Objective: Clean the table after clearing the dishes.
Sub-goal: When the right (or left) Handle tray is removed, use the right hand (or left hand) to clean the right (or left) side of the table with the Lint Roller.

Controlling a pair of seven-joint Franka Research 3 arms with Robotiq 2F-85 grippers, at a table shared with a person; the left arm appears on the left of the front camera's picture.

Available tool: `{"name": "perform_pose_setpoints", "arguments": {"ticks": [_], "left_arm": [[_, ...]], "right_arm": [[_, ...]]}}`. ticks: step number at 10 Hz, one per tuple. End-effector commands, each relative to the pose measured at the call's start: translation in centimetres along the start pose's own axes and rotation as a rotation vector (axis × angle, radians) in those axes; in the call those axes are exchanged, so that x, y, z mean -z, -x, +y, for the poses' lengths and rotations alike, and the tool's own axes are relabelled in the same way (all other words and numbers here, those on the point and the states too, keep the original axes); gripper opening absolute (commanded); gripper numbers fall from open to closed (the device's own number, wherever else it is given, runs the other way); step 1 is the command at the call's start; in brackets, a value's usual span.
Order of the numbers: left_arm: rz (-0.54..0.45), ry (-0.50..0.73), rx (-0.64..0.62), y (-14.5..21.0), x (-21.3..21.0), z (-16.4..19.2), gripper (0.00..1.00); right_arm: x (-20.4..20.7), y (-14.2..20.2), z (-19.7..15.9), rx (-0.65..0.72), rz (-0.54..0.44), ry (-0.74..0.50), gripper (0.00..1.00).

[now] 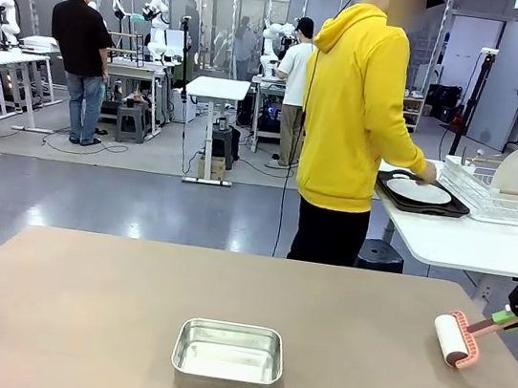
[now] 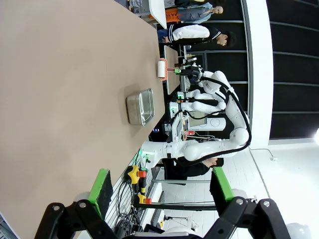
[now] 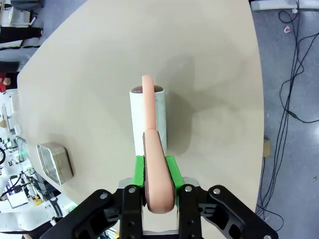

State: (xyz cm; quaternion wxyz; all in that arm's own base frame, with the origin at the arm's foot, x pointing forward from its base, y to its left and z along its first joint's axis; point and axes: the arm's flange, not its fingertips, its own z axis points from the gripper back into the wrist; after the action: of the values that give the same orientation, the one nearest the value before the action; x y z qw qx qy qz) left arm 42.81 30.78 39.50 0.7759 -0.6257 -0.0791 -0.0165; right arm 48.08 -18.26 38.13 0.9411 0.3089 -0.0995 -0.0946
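- Two sets of fingers are mine: my right gripper is clamped on the salmon-pink handle of a lint roller, my left gripper has its fingers spread wide apart with nothing between them.
- The lint roller sits near the right edge of the worktop; its white roll lies on or just above the tan surface, I cannot tell which, with the handle slanting up to my right fingers at that edge.
- In my right wrist view the roll points away from me, its handle pinched between the green pads.
- A small rectangular steel pan stands on the worktop near the middle of my own edge, well apart from the roller.
- My left wrist view looks along the worktop from the side, with the pan by its edge and the roller farther along.
- The dishes are off the worktop: a white plate on a dark tray rests on a smaller white table beyond the far right corner, beside a wire rack holding another white plate.
- A person in a yellow hoodie stands at that table with a hand at the tray.
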Motion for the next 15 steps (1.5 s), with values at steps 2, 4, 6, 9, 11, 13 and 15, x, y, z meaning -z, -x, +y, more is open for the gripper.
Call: {"name": "perform_pose_setpoints", "arguments": {"ticks": [2,4,6,9,11,13,15], "left_arm": [[-0.002,-0.004,0.009,0.2,-0.1,0.0,1.00],[-0.002,-0.004,0.009,0.2,-0.1,0.0,1.00],[-0.002,-0.004,0.009,0.2,-0.1,0.0,1.00],[-0.002,-0.004,0.009,0.2,-0.1,0.0,1.00],[-0.002,-0.004,0.009,0.2,-0.1,0.0,1.00],[-0.002,-0.004,0.009,0.2,-0.1,0.0,1.00],[-0.002,-0.004,0.009,0.2,-0.1,0.0,1.00]], "right_arm": [[-0.9,0.9,1.8,-0.004,0.015,-0.014,0.22],[-2.7,2.2,3.8,-0.035,0.002,-0.088,0.22],[-3.8,3.9,5.5,-0.074,0.000,-0.082,0.22],[-3.4,4.9,6.8,-0.057,-0.020,-0.077,0.22],[-4.3,3.9,5.9,-0.085,-0.004,-0.089,0.22],[-4.3,3.9,5.9,-0.085,-0.004,-0.089,0.22],[-4.3,3.9,5.9,-0.085,-0.004,-0.089,0.22]]}}
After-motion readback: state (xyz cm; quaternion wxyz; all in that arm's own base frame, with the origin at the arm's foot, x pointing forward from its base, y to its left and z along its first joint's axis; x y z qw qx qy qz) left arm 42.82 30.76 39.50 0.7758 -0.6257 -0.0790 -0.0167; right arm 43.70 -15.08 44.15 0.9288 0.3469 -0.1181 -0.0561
